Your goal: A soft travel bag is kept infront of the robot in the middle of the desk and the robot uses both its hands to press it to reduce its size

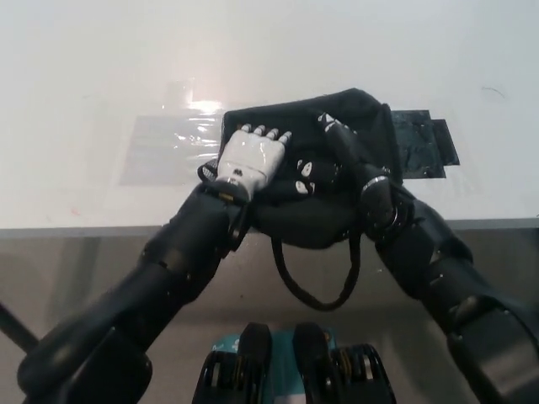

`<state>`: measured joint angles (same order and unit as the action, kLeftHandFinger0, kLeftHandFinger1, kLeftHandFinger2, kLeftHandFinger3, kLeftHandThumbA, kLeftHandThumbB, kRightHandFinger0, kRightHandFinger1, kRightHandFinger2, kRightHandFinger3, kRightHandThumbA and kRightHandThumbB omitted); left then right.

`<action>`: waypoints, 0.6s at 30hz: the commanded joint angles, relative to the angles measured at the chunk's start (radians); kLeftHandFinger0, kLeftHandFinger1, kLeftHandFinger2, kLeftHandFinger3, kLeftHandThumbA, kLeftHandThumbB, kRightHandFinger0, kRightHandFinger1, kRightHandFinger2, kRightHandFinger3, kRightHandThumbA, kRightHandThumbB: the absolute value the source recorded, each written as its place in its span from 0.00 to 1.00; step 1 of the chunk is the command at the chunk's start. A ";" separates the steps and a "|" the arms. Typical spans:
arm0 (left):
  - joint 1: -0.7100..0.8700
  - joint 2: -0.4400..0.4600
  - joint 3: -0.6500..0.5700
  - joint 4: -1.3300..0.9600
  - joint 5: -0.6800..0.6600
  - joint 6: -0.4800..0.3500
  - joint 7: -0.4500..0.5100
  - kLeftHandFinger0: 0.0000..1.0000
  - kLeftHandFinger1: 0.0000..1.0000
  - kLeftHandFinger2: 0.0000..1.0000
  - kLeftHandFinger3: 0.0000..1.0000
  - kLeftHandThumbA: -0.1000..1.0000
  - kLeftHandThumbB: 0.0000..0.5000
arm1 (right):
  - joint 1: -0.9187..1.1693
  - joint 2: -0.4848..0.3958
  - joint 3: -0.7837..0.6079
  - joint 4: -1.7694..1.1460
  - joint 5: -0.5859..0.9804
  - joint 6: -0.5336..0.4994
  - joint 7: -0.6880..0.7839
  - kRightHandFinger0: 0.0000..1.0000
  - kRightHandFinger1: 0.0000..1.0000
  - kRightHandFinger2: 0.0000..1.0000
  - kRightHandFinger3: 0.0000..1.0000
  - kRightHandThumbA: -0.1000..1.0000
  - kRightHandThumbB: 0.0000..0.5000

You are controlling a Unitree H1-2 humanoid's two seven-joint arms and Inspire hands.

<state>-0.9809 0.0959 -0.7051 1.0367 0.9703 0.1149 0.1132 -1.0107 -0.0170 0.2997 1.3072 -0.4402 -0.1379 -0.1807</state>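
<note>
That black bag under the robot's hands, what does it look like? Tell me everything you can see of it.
The black bag looks soft, like fabric, rumpled and squashed. It lies on the white desk at its near edge, and its strap loop hangs over that edge. The white left hand lies flat on its left part; the black right hand lies on its right part. A dark flat sheet shows beside it.

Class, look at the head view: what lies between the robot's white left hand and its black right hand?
In the head view, only the black travel bag lies between the left hand and right hand; both rest on it.
</note>
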 commanded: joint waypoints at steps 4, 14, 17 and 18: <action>0.086 0.039 -0.002 0.121 -0.031 -0.028 0.019 1.00 1.00 1.00 1.00 1.00 0.64 | 0.124 -0.011 -0.049 0.118 0.071 0.039 0.016 1.00 1.00 1.00 1.00 1.00 0.32; 0.137 0.069 0.049 0.153 -0.080 -0.071 0.052 1.00 1.00 1.00 1.00 1.00 0.52 | 0.175 -0.009 -0.045 0.135 0.052 0.073 0.025 1.00 1.00 1.00 1.00 1.00 0.28; 0.124 0.068 0.045 0.187 -0.073 -0.084 0.066 1.00 1.00 1.00 1.00 1.00 0.53 | 0.156 -0.009 -0.026 0.134 0.035 0.082 0.024 1.00 1.00 1.00 1.00 1.00 0.26; 0.124 0.068 0.046 0.188 -0.075 -0.088 0.066 1.00 1.00 1.00 1.00 1.00 0.53 | 0.154 -0.010 -0.023 0.133 0.034 0.080 0.024 1.00 1.00 1.00 1.00 1.00 0.26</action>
<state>-0.9500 0.0913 -0.6684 1.1187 0.9430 0.0290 0.2514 -0.9773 -0.0003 0.2651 1.3304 -0.4138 -0.1833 -0.2095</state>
